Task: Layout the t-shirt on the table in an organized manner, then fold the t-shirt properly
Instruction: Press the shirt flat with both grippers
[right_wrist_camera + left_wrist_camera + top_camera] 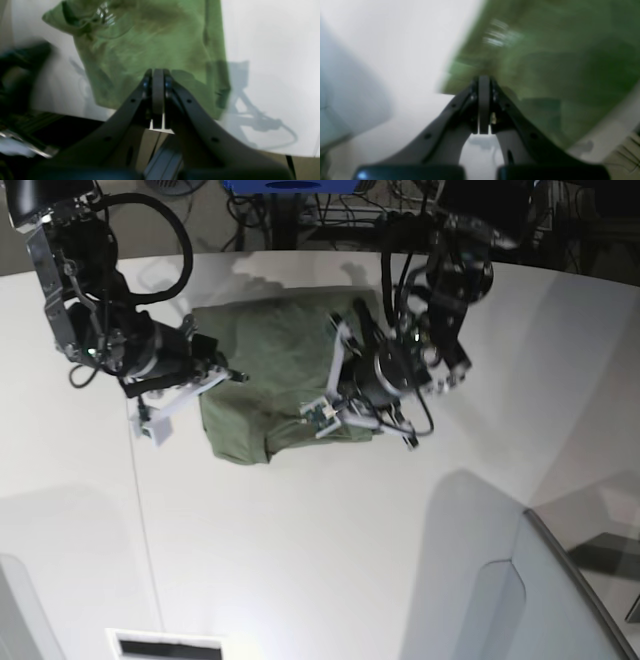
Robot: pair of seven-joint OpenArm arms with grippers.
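The olive-green t-shirt point(265, 370) lies on the white table point(330, 530) as a compact, roughly rectangular bundle, rumpled along its near edge. Its white logo point(105, 15) shows in both wrist views, blurred in the left one point(500, 35). My left gripper point(484, 80) is shut, its tip at the shirt's point(545, 62) edge; that view is motion-blurred, so I cannot tell whether cloth is pinched. My right gripper point(158, 72) is shut above the shirt point(155, 42), with nothing visible between its fingers. In the base view the left gripper point(338, 380) reaches over the shirt's right part and the right gripper point(235, 376) sits at its left edge.
A grey shadow lies on the tabletop at the near right. Cables and a blue object point(290, 185) crowd the floor beyond the table's curved far edge. A thin dark seam point(145, 530) runs down the tabletop at the left. The right arm's shadow point(252, 107) falls beside the shirt.
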